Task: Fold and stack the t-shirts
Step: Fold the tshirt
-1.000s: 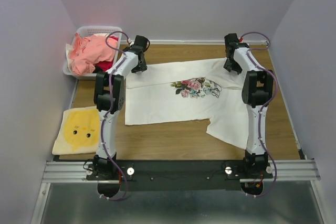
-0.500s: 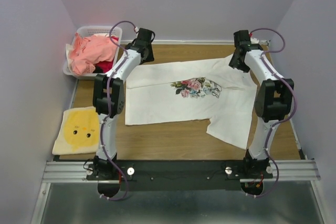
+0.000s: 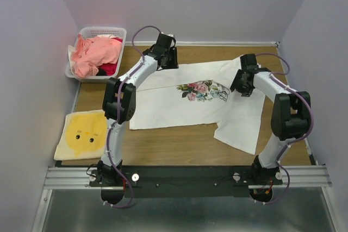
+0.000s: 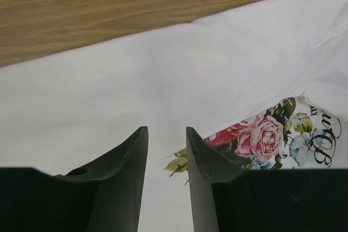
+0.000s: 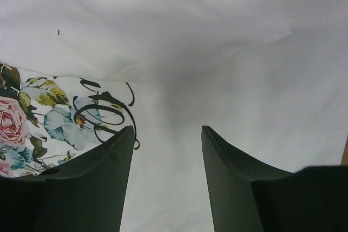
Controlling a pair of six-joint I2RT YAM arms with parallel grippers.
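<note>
The wooden bench (image 3: 179,145) carries the white floral t-shirt (image 3: 174,107) spread flat at its middle, with the left end effector (image 4: 166,130) narrowly parted and empty over the shirt's far edge, and the right end effector (image 5: 167,129) wider, empty, beside the lettering.

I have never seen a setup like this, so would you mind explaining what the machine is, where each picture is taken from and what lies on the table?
These are two robot arms bolted at the table's near edge. The wide picture comes from a fixed camera above and behind them; the other two come from a camera on each wrist, looking past its own claw. A white t-shirt with a floral print lies spread on the wooden table. At the back left, a white basket holds pink and red clothes; a folded yellow cloth with a little face lies near left. The left claw and the right claw are open above the white shirt, holding nothing.
</note>
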